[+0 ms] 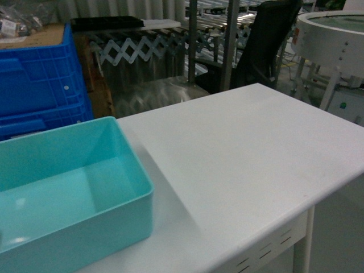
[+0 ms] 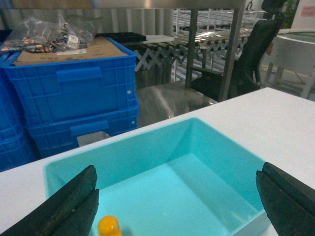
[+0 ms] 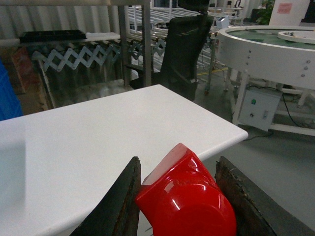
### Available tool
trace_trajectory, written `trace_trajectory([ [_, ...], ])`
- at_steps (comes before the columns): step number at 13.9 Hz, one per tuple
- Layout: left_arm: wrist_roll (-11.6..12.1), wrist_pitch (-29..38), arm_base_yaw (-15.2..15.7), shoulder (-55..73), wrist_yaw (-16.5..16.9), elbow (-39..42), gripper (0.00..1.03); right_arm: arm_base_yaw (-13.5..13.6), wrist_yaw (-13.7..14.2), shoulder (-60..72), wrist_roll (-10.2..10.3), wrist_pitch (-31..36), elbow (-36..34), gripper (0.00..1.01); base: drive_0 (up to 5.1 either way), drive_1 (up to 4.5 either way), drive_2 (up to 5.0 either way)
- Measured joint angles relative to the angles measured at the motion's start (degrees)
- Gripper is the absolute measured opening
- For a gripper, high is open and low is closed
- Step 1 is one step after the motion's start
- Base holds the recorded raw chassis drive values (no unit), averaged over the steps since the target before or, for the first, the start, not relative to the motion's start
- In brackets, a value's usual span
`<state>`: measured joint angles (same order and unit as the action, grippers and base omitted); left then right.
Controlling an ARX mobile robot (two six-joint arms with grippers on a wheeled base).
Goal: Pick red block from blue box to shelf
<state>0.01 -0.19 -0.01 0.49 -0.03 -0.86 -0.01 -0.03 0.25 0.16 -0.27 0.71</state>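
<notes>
red block sat clamped between the right gripper's two dark fingers, above the white table's near edge. below the left gripper, jaws spread wide and holding nothing, lay the blue box, with an orange brick inside it.
</notes>
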Motion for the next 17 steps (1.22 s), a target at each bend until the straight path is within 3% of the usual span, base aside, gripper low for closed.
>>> trace_trajectory([
  [17, 0.0, 0.0, 0.0, 0.0, 0.0, 0.0, 0.98, 0.0, 0.0, 0.0, 0.0, 0.0, 0.0, 0.38, -1.6, -1.60, -1.6],
])
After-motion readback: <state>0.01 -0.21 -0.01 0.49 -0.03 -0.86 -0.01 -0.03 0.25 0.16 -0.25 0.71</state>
